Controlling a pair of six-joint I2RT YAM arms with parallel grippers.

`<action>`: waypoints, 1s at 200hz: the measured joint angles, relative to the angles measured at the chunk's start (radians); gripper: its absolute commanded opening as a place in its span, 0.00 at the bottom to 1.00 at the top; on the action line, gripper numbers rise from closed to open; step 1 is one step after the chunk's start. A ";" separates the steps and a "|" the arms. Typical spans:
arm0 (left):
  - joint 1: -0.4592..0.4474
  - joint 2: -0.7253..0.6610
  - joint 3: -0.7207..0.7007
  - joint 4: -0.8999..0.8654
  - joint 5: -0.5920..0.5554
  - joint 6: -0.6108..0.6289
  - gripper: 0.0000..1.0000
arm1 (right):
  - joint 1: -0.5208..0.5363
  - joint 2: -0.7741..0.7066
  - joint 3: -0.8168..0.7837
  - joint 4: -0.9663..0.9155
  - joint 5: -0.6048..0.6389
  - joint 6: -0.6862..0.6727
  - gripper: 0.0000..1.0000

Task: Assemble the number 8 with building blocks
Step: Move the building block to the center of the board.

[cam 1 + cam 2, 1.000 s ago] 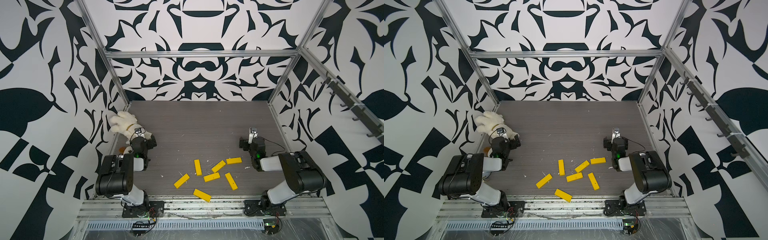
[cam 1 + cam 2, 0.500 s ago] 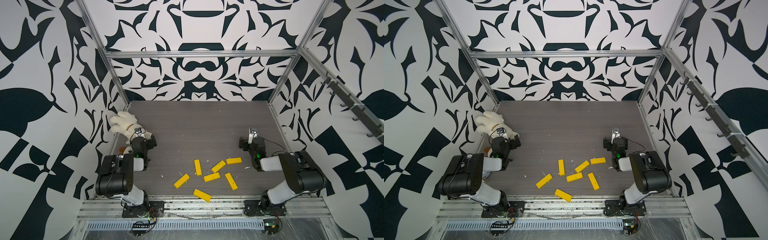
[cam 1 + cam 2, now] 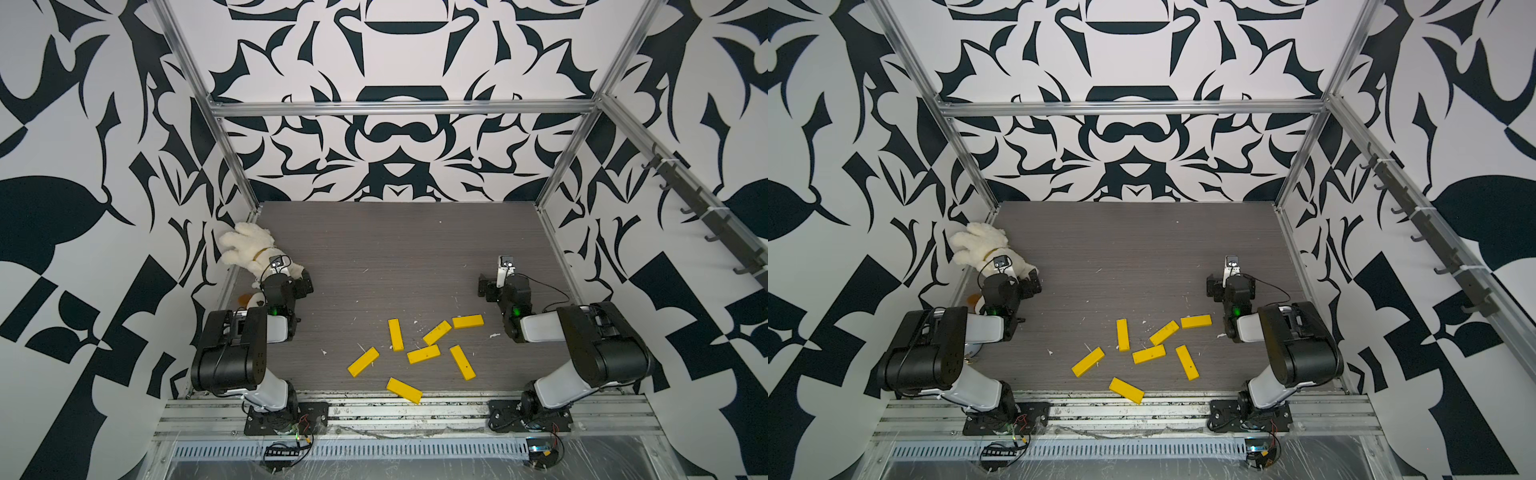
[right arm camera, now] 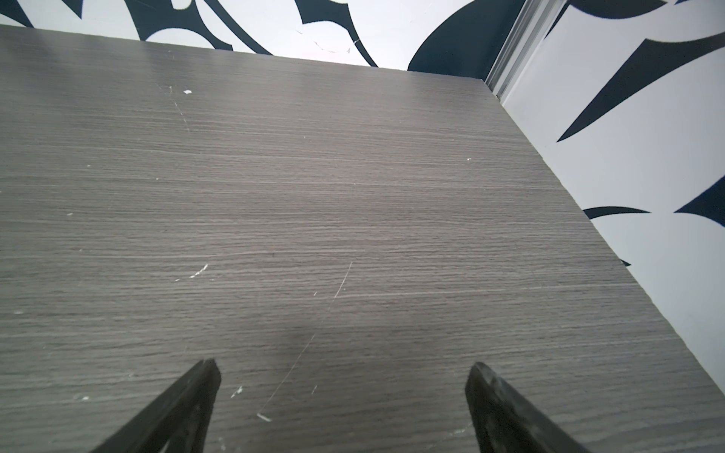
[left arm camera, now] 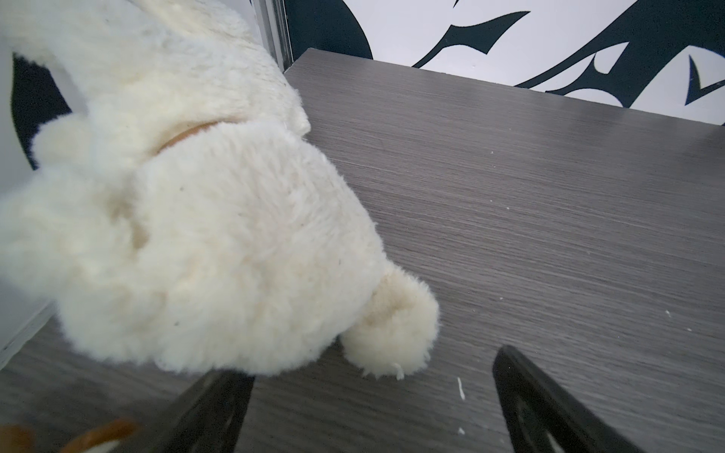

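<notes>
1. Your left gripper (image 5: pixel 368 364) is spread wide and holds nothing. The plush toy (image 5: pixel 176 204) crowds against one finger. If that arm swings out low, it could drag the toy toward the work.
2. Your right gripper (image 4: pixel 343 364) is likewise released and empty, over bare table (image 4: pixel 353 196) with the side wall close by.
3. The building blocks (image 3: pixel 423 354) lie flat and scattered in the lower middle of both top views, between the two arm bases. No part of the number 8 is laid yet.
4. One block (image 3: pixel 404 390) sits right at the table's front lip, against the metal rail (image 3: pixel 374 409). A sideways nudge there could tip it onto the rail.
5. The middle blocks lie close together at odd angles. Wide jaws coming down on one will likely knock its neighbours.
6. The upper half of the table in a top view (image 3: pixel 1142 241) is bare, so build there, away from the toy at the upper left.
</notes>
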 measured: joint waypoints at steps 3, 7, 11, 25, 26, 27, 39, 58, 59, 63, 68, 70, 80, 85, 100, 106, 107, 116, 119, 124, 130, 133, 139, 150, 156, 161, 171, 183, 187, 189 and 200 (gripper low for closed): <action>0.000 0.000 0.000 0.000 0.000 0.000 0.99 | 0.000 0.000 0.000 0.000 -0.001 0.000 1.00; 0.000 0.000 0.000 0.000 0.000 0.000 0.99 | -0.001 0.000 0.000 0.000 -0.001 0.000 1.00; 0.000 0.000 0.000 0.000 0.000 0.000 1.00 | -0.001 0.000 0.000 0.000 -0.002 0.000 1.00; 0.000 0.000 0.000 0.000 0.001 0.000 0.94 | -0.002 0.000 0.000 0.000 -0.002 0.000 1.00; 0.000 0.000 0.000 0.000 0.001 0.000 0.93 | -0.002 0.000 0.000 0.000 -0.002 0.000 1.00; 0.000 0.000 0.000 0.000 0.001 0.001 0.92 | -0.002 0.000 0.000 0.000 -0.002 0.000 1.00; 0.000 0.000 0.000 0.000 0.006 -0.008 0.77 | -0.002 0.000 0.000 0.000 -0.008 0.000 1.00; -0.002 -0.014 0.005 -0.018 0.023 0.004 0.71 | -0.003 0.000 0.000 -0.001 -0.024 0.000 1.00; -0.003 -0.018 0.006 -0.027 0.023 0.005 0.71 | -0.003 0.000 0.000 -0.001 -0.024 0.000 1.00; -0.007 -0.029 0.012 -0.049 0.023 0.012 0.72 | -0.004 0.000 0.000 -0.001 -0.025 0.000 1.00; -0.013 -0.051 0.024 -0.093 0.019 0.015 0.73 | -0.005 0.000 0.000 -0.001 -0.028 0.000 1.00; -0.017 -0.063 0.030 -0.108 0.018 0.018 0.73 | -0.005 0.000 0.000 -0.001 -0.029 0.000 1.00; -0.051 -0.116 0.070 -0.194 -0.001 0.040 0.75 | -0.005 0.000 0.000 -0.001 -0.034 0.000 0.98; -0.076 -0.147 0.102 -0.238 -0.005 0.052 0.75 | -0.006 0.000 0.000 -0.001 -0.034 -0.001 0.97; -0.155 -0.214 0.241 -0.384 -0.005 0.093 0.75 | -0.006 -0.008 0.013 -0.041 -0.034 -0.005 0.80; -0.179 -0.224 0.322 -0.455 -0.004 0.103 0.75 | -0.006 -0.021 0.040 -0.115 -0.034 -0.009 0.73; -0.181 -0.225 0.332 -0.465 -0.003 0.103 0.75 | -0.006 -0.023 0.045 -0.126 -0.035 -0.006 0.73; -0.209 -0.224 0.465 -0.557 -0.001 0.109 0.75 | -0.006 -0.049 0.122 -0.277 -0.035 0.007 0.72; -0.214 -0.223 0.507 -0.584 -0.001 0.108 0.74 | -0.006 -0.057 0.153 -0.322 -0.037 0.008 0.72; -0.219 -0.222 0.575 -0.630 0.000 0.105 0.74 | -0.006 -0.068 0.217 -0.404 -0.043 0.023 0.73; -0.221 -0.222 0.642 -0.678 0.002 0.098 0.74 | -0.006 -0.078 0.300 -0.494 -0.057 0.031 0.76; -0.221 -0.222 0.669 -0.697 0.003 0.089 0.74 | -0.006 -0.083 0.346 -0.540 -0.066 0.039 0.79; -0.222 -0.224 0.716 -0.735 0.006 0.077 0.74 | -0.005 -0.090 0.439 -0.621 -0.084 0.051 0.83; -0.230 -0.228 0.761 -0.798 0.008 0.043 0.74 | 0.005 -0.105 0.613 -0.746 -0.109 0.056 0.90; -0.238 -0.230 0.764 -0.827 0.008 0.024 0.74 | 0.016 -0.120 0.698 -0.792 -0.114 0.064 0.99; -0.251 -0.232 0.763 -0.858 0.006 0.005 0.75 | 0.027 -0.137 0.743 -0.811 -0.110 0.085 0.99; -0.292 -0.228 0.745 -0.912 0.008 -0.021 0.82 | 0.050 -0.192 0.806 -0.837 -0.093 0.137 1.00; -0.369 -0.206 0.722 -0.984 0.010 -0.045 0.80 | 0.071 -0.278 0.814 -0.850 -0.093 0.238 1.00; -0.400 -0.189 0.721 -1.011 0.015 -0.044 0.78 | 0.071 -0.306 0.804 -0.846 -0.109 0.254 1.00; -0.416 -0.180 0.722 -1.026 0.017 -0.048 0.77 | 0.071 -0.321 0.797 -0.845 -0.117 0.264 1.00; -0.499 -0.116 0.735 -1.092 0.030 -0.060 0.70 | 0.058 -0.380 0.745 -0.834 -0.154 0.296 1.00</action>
